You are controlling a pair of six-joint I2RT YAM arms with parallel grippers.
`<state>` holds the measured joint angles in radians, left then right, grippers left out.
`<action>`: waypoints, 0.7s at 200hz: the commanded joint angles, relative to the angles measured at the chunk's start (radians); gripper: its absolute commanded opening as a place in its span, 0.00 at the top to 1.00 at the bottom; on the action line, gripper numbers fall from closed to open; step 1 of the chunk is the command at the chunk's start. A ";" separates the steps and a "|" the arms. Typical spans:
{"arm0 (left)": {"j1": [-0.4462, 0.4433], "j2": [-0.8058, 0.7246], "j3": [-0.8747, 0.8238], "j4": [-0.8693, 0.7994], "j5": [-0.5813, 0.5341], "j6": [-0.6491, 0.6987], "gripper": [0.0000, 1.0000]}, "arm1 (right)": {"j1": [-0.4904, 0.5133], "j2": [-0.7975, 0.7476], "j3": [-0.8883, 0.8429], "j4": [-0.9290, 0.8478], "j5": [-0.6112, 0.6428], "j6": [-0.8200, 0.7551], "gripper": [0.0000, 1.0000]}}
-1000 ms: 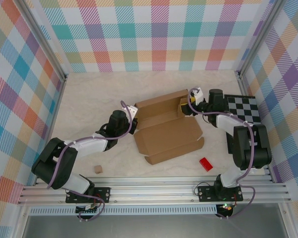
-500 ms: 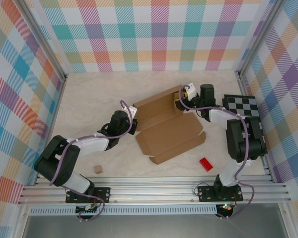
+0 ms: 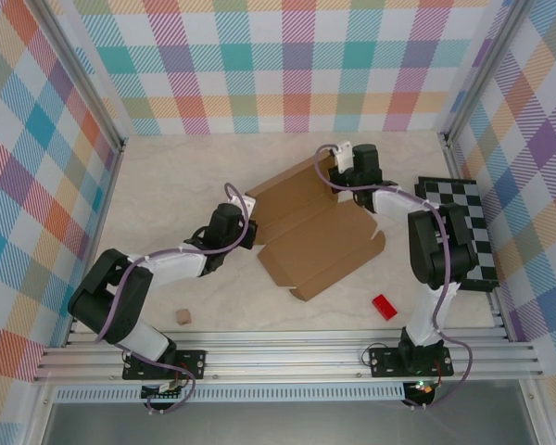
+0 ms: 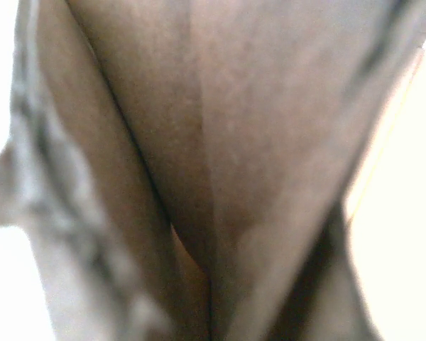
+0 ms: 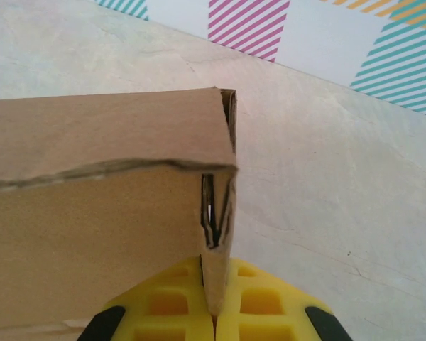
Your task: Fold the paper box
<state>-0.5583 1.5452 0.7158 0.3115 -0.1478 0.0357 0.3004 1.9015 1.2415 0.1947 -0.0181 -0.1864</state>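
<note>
The left gripper (image 3: 248, 224) and right gripper (image 5: 214, 316) both pinch one paper box (image 3: 310, 236); one red block (image 3: 384, 307) and one tan cube (image 3: 182, 317) lie near the worktop's front edge.

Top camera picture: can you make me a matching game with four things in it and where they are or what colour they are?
Things:
1. paper box
2. red block
3. tan cube
4. checkered board

Places and colours:
A. black and white squares, at the right edge
B. near side, on the left, all alone
C. brown, biggest, in the middle
D. near side, on the right, just past the box's near corner

Pairs: 1-C, 2-D, 3-B, 4-A
</note>
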 commanded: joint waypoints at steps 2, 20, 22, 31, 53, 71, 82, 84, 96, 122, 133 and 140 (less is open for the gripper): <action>-0.035 0.023 0.066 -0.046 -0.063 -0.068 1.00 | 0.090 -0.007 -0.044 0.026 0.085 0.003 1.00; -0.035 0.026 0.094 -0.076 -0.141 -0.117 1.00 | 0.141 -0.048 -0.123 0.101 0.164 0.011 1.00; -0.035 0.026 0.096 -0.078 -0.151 -0.124 1.00 | 0.147 -0.052 -0.130 0.105 0.173 0.013 1.00; -0.035 0.029 0.110 -0.089 -0.187 -0.147 1.00 | 0.175 -0.072 -0.163 0.122 0.227 0.025 1.00; -0.036 0.036 0.131 -0.102 -0.263 -0.191 1.00 | 0.233 -0.132 -0.259 0.150 0.352 0.116 1.00; -0.035 0.045 0.144 -0.105 -0.303 -0.208 1.00 | 0.272 -0.188 -0.327 0.115 0.488 0.226 1.00; -0.035 0.049 0.140 -0.097 -0.321 -0.223 1.00 | 0.294 -0.219 -0.352 0.062 0.574 0.285 1.00; -0.035 0.050 0.139 -0.097 -0.325 -0.227 1.00 | 0.298 -0.225 -0.356 0.053 0.587 0.293 1.00; -0.035 0.053 0.128 -0.089 -0.345 -0.264 1.00 | 0.322 -0.249 -0.386 0.017 0.648 0.329 1.00; -0.035 0.056 0.051 0.050 -0.288 -0.296 1.00 | 0.337 -0.298 -0.468 -0.022 0.663 0.442 1.00; -0.035 0.055 0.003 0.131 -0.255 -0.297 1.00 | 0.338 -0.332 -0.519 0.006 0.662 0.479 1.00; -0.035 0.055 -0.021 0.167 -0.249 -0.300 1.00 | 0.339 -0.351 -0.546 0.023 0.663 0.487 1.00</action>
<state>-0.5766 1.5906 0.7738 0.2794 -0.4568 -0.2035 0.6224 1.5871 0.8013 0.3096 0.6327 0.1856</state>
